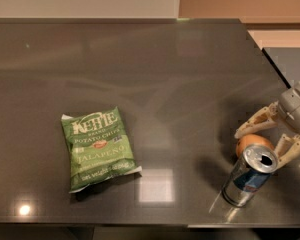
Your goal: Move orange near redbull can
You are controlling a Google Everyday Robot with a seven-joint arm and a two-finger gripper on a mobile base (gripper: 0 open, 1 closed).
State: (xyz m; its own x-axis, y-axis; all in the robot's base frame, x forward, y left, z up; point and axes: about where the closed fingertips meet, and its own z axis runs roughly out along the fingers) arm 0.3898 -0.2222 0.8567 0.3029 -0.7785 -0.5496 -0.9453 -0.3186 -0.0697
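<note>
The orange rests on the dark table at the right, touching or almost touching the top of the redbull can. The can stands just in front of the orange, silver top and dark drinking hole facing up. My gripper reaches in from the right edge. Its fingers are spread open on either side of the orange, and the gap between them is wider than the fruit. The near finger sits just right of the can's top.
A green Kettle jalapeno chip bag lies flat at the left-middle of the table. The table's front edge runs close below the can. A second dark surface stands beyond the table's right edge.
</note>
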